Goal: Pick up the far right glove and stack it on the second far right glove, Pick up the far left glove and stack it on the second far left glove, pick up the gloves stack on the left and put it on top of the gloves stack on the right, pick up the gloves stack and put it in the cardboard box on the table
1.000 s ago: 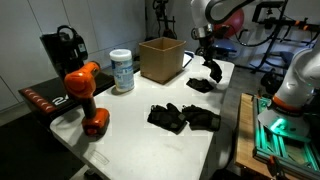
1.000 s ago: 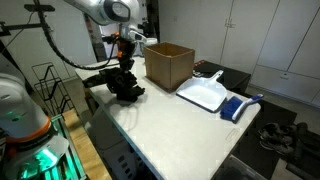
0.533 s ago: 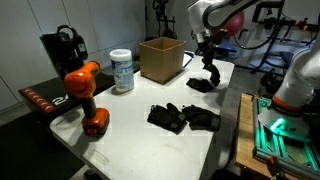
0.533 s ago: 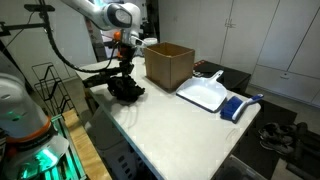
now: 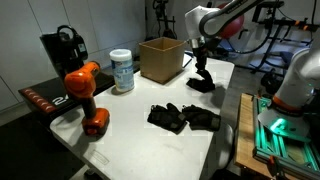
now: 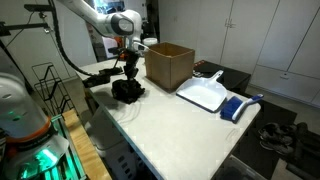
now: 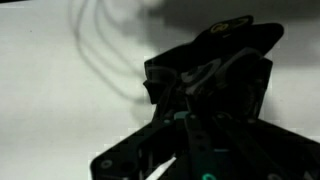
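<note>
Black glove (image 5: 203,75) hangs pinched in the closed jaws, its lower end touching a second glove (image 5: 198,86) directly beneath them on the white worktop (image 5: 135,100), beside the cardboard box (image 5: 160,58).

No legible txt anywhere. Wipes canister (image 5: 122,70), just beside the cardboard box (image 5: 161,59): blue label (image 5: 122,72) w/ print too small to read. Dark case (image 5: 45,102), further from the box than the canister, by the orange drill (image 5: 84,88): pale logo-like marks, can't make out letters. Blue-and-white item (image 6: 237,107), on the box's other side: no readable print. Box sides plain brown in both exterior views, no markings seen. Wrist view too dark and blurred for any txt.
</note>
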You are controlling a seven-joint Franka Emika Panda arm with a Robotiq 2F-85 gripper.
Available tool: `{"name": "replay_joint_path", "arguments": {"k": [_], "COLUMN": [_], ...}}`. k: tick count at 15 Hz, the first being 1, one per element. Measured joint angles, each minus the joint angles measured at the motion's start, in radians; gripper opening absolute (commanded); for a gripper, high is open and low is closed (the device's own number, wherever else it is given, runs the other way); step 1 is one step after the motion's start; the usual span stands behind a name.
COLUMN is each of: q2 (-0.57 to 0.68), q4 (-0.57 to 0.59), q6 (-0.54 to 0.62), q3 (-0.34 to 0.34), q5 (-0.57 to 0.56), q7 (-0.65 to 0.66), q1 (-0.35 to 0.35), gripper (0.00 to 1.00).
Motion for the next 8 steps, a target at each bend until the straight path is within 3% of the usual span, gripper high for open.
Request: {"name": "replay_joint_path", "arguments": {"k": [2, 3, 8], "q2": [0.013, 0.021, 0.040], "q4": [-0.015, -0.022, -0.046], "q6": [0.054, 0.079, 0.226], "q3": [0.002, 0.002, 0.003], "q5": [0.010, 0.016, 0.078], "q7": [-0.004, -0.009, -0.046], "q1": [0.004, 0.006, 0.007], "gripper": [0.12, 0.32, 0.68]}}
